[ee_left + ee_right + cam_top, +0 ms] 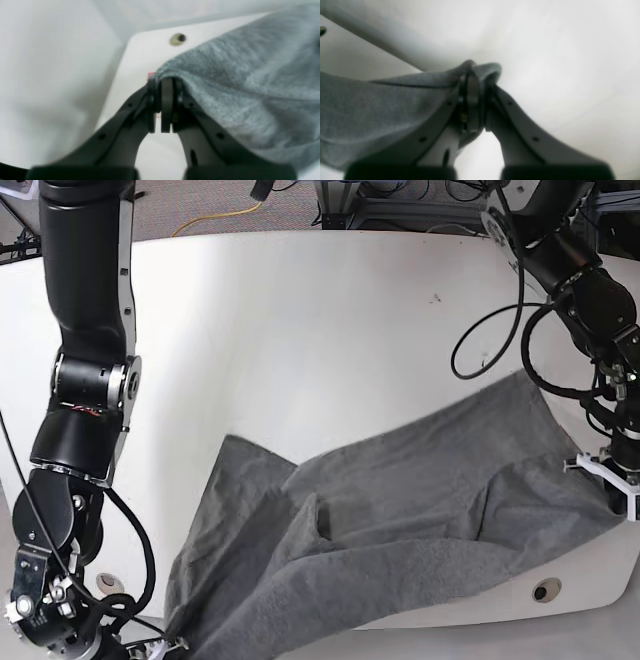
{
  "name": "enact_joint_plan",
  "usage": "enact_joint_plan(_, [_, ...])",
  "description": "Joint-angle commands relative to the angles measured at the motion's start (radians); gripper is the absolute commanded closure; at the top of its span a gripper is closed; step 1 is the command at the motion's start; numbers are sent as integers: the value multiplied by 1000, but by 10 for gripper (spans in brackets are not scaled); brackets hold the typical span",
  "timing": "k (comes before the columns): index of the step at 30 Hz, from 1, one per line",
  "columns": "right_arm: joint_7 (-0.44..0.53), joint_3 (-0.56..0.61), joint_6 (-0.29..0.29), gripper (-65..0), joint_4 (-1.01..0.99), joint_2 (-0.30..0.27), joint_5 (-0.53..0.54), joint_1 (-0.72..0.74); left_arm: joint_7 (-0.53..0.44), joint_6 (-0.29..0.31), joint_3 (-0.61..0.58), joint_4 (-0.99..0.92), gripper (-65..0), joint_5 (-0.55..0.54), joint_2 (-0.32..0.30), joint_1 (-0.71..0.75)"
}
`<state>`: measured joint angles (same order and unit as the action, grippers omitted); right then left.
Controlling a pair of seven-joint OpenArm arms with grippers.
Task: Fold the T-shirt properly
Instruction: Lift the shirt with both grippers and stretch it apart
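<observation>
both grippers are clenched on the t-shirt [400, 510]: left gripper [165, 82] and right gripper [472, 75] each pinch one corner at the table [300, 330] near edge, probably to stretch it flat before folding.

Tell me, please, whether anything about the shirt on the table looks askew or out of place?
Yes. The T-shirt is bunched and creased, not flat, and its near edge hangs past the table front, stretched between the left end effector and right end effector.
</observation>
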<state>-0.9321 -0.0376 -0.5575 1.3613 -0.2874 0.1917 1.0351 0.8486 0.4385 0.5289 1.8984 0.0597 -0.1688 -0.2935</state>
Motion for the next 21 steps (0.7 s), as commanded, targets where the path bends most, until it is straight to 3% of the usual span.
enact_joint_plan(1, [-6,9,4,0,16,-29,12,78,10,-4,-3,40,0,-16,-47,-69])
enact_joint_plan(6, [-43,12,4,0,14,-49,13,149,88,0,-5,49,0,-13,-62,-217])
enact_joint_plan(12, [-89,12,-3,0,14,-85,13,202,223,4,-42,51,0,-19,-137,-339])
enact_joint_plan(21, [-123,5,-6,0,37,-126,24,106,285,67,-59,63,0,-18,-139,-270])
